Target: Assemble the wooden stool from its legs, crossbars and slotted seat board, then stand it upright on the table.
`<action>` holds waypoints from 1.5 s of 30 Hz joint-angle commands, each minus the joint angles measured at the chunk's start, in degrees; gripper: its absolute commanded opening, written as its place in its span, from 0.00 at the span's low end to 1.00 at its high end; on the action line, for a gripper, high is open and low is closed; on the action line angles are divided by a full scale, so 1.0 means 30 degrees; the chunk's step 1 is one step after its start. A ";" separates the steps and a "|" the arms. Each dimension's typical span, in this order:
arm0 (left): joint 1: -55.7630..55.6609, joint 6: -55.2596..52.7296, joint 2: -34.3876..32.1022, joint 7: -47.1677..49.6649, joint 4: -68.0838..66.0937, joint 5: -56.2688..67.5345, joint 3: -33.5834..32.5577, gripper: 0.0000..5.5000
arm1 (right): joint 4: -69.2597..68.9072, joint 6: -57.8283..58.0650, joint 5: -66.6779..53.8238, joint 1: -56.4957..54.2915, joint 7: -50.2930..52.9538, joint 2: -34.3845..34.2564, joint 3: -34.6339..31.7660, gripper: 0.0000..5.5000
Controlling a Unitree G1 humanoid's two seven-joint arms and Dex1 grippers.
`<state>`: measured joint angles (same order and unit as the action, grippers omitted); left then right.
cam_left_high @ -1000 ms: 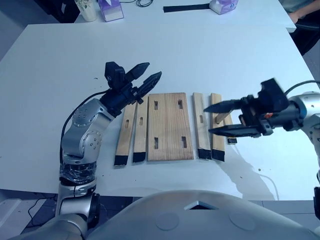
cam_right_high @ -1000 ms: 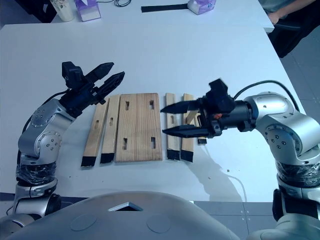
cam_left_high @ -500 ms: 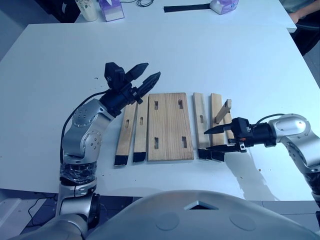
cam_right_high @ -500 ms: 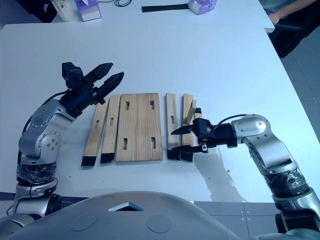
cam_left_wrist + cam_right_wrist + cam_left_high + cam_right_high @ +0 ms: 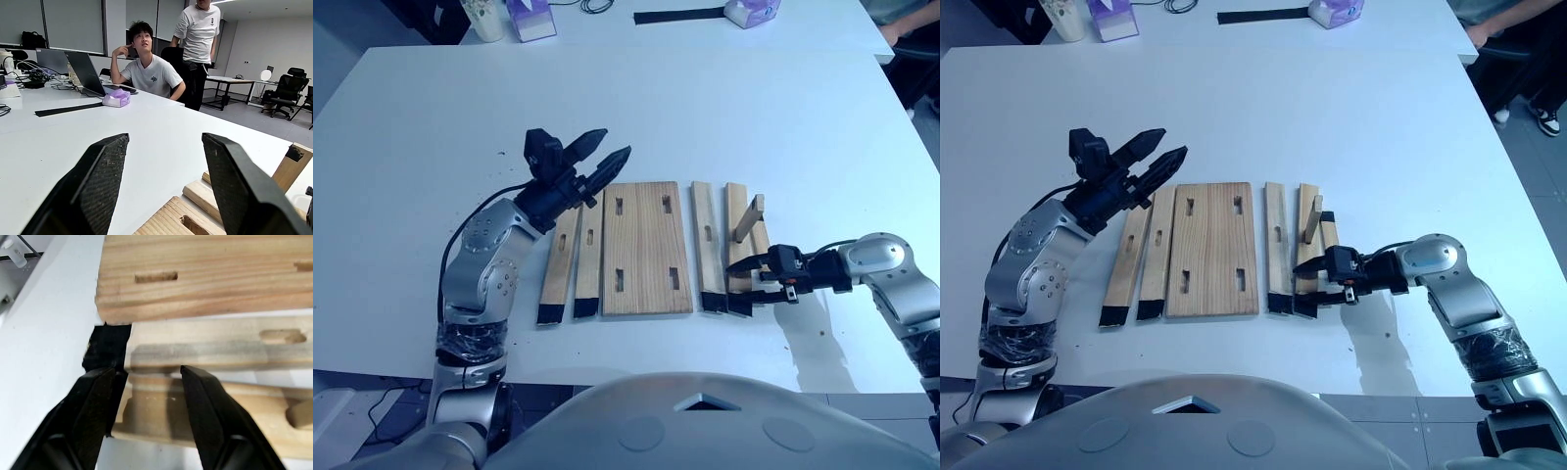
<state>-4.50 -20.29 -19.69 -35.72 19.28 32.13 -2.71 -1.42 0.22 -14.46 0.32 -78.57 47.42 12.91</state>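
Right gripper [image 5: 741, 280] is hanging part open, gripping nothing, its fingers [image 5: 98, 401] lying low over the near end of the outer leg [image 5: 737, 235] right of the seat board [image 5: 646, 247]. The wrist view is showing bare wood in the gap between them. A crossbar [image 5: 749, 217] is standing upright in that leg's slot. Left gripper [image 5: 613, 147] is hovering half open and empty by the board's far left corner. Far beyond the board, a tissue box [image 5: 116, 98] is sitting.

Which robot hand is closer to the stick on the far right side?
Right. The right gripper sits at the near end of that rightmost leg, jaws open. The left gripper hovers away across the seat board, by the left legs.
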 commanded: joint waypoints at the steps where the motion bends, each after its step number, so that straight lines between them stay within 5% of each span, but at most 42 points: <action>1: 0.0285 0.0051 -0.0027 0.0175 0.0287 -0.0134 -0.0041 0.50 | 0.0962 -0.1066 0.1035 -0.0530 -0.0138 0.0424 0.0091 0.45; 16: 0.0740 0.0056 0.0042 0.0334 0.0661 -0.0118 0.0002 0.50 | 0.0840 -0.2020 0.1348 -0.0910 0.0797 0.1746 -0.1253 0.45; 26: 0.3013 0.0435 0.0280 0.1069 0.1970 -0.0157 -0.0248 0.50 | -0.7496 0.5160 -0.2282 0.4564 0.6105 0.1308 -0.6233 0.45; 38: 0.3437 0.0597 0.0333 0.1622 0.2308 -0.0120 -0.0660 0.50 | -1.2342 1.2800 -0.1366 0.5862 1.4237 -0.1514 -0.6206 0.45; 45: 0.3433 0.0495 0.0321 0.1715 0.2363 -0.0206 -0.0675 0.50 | -1.2540 1.4299 -0.0906 0.5794 1.6140 -0.2481 -0.5601 0.45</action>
<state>5.78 -18.69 -18.47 -31.16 26.16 32.05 -4.89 -38.17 41.88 -17.66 17.73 -31.04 40.39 -4.44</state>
